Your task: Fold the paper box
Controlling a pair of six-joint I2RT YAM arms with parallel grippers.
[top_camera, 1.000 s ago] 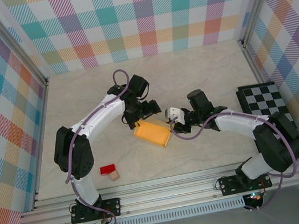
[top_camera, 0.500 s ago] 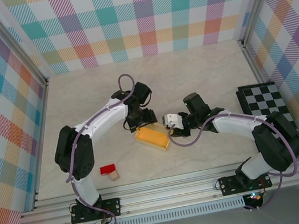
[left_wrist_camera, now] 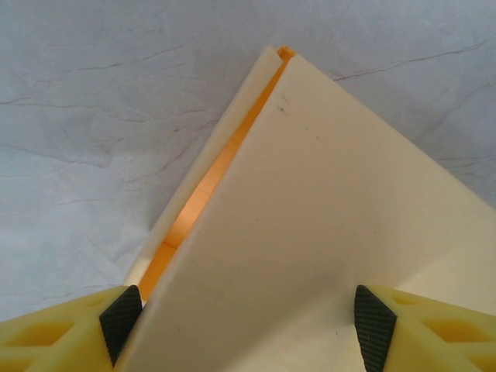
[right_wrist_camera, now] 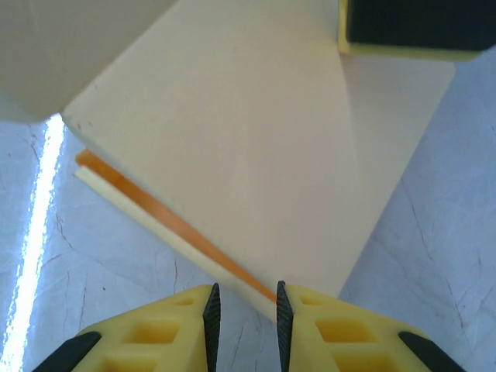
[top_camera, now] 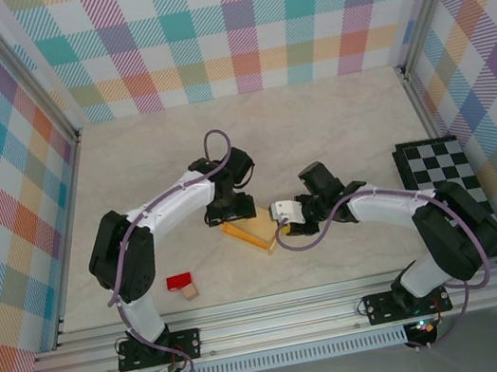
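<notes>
Small red block [top_camera: 180, 281] and tan cube [top_camera: 190, 292] are lying at near left, well apart from the work and, by my reading, playing no part. Left hand [left_wrist_camera: 248, 319] is hanging over the paper box [top_camera: 249, 232] from the far side. Its fingers [left_wrist_camera: 122, 316] are standing wide with the pale upper panel running between them, likely steadying or pressing that panel so the fold holds. Whether the pads are gripping or merely straddling, I cannot tell. The box is sitting mid-desk [top_camera: 334, 123] between both hands, partly closed, with an orange inner strip showing along the open seam. Right hand [right_wrist_camera: 244, 311] is meeting it from the right, narrowed almost closed and set at the box's right corner, probably anchoring it against sliding. A checkered board [top_camera: 438, 167] is lying at far right.
</notes>
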